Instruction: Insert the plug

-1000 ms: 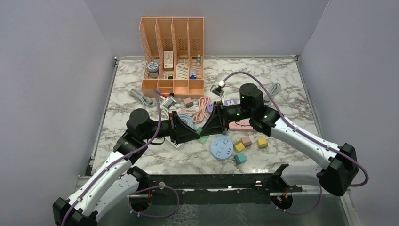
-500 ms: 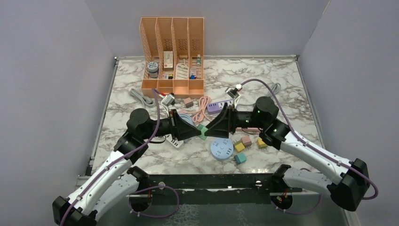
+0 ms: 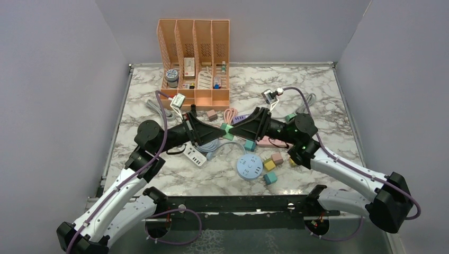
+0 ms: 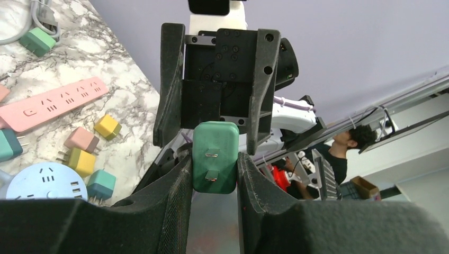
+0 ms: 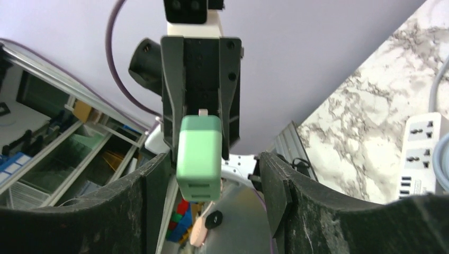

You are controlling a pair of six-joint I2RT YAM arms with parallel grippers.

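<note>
**Held item.** The green plug (image 4: 214, 159) is clear of the desk (image 3: 328, 106) and hangs in the air at the centre of the top view, between the two arms. The left tool (image 3: 220, 129) is clamped narrowly on its two flat sides. In the left wrist view both metal prongs face back toward the left tool's own palm. In this grip the prongs probably cannot be offered to a socket.

**Opposing tool.** The right tool (image 5: 214, 161) faces the left one head-on with its jaws wide. In the right wrist view the plug sits in the gap, close to the finger (image 5: 153, 182) at the left of the frame and well apart from the other. The right tool carries none of the load. Judged from this pose, the arms are aligned for a transfer. A grip from the right side would leave the prongs pointing away from that palm, free for insertion.

**Candidate sockets.** All three lie on the desk:
- a pink power strip (image 4: 53, 103), left of the left wrist frame
- a round blue socket (image 3: 250, 167), lower centre of the top view
- a white power strip (image 5: 421, 148), right edge of the right wrist frame

Which one is intended cannot be told.

**Caution.** The plug is smooth and is held by one pair of pads only. An off-centre closure could twist it.
</note>
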